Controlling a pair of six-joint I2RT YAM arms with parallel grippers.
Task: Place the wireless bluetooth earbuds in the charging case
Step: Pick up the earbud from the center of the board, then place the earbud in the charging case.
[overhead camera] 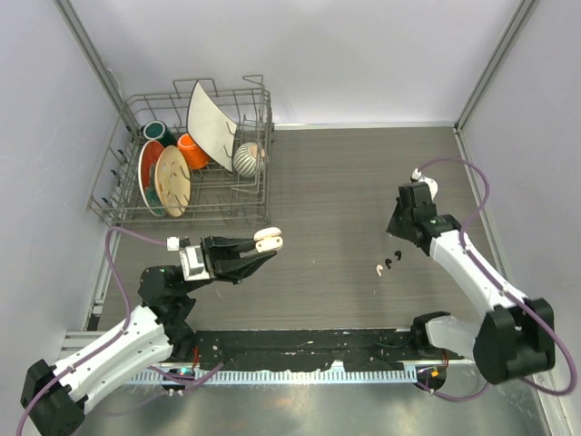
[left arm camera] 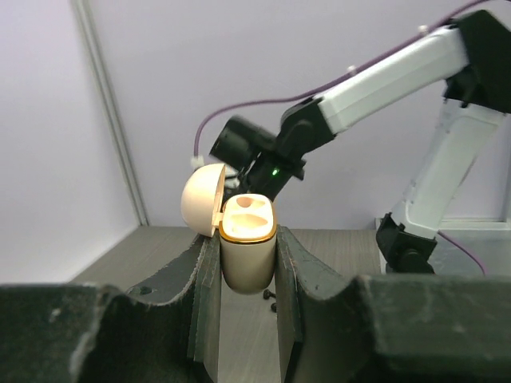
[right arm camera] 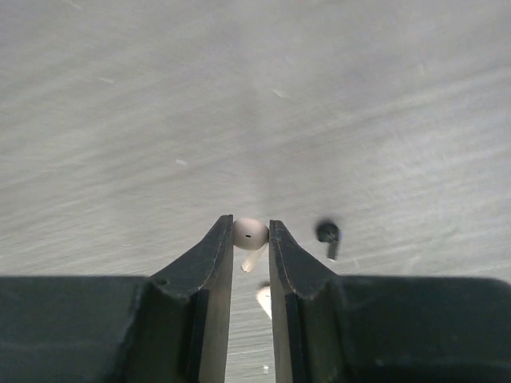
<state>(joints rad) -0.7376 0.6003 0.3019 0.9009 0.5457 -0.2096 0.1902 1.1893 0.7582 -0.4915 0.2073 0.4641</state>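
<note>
The charging case (left arm camera: 247, 239) was a smooth, rounded capsule of glossy cream-white plastic, with a thin gold-orange band around its mouth and two moulded sockets inside. Its domed lid (left arm camera: 201, 199) hung open on a hinge to one side. The left hand (left arm camera: 247, 249) pinched the case upright between dark, rough-surfaced fingers (left arm camera: 206, 279), raised above the tabletop (overhead camera: 327, 182) at the left.

The right hand (right arm camera: 251, 236), over the right part of the tabletop, was pressed together on a cream-white earbud (right arm camera: 250, 233). That earbud had a small glossy oval head with a dark dot, and its short stem pointed down between the fingertips. Just beside it a black earbud (right arm camera: 328, 234) lay on the surface, matte and stemmed, and a second cream earbud (overhead camera: 379, 270) lay close by.

The tabletop was a grey-brown board with fine wood-grain streaks. At the far left stood a wire dish rack (overhead camera: 127, 204) holding round plates and bowls
</note>
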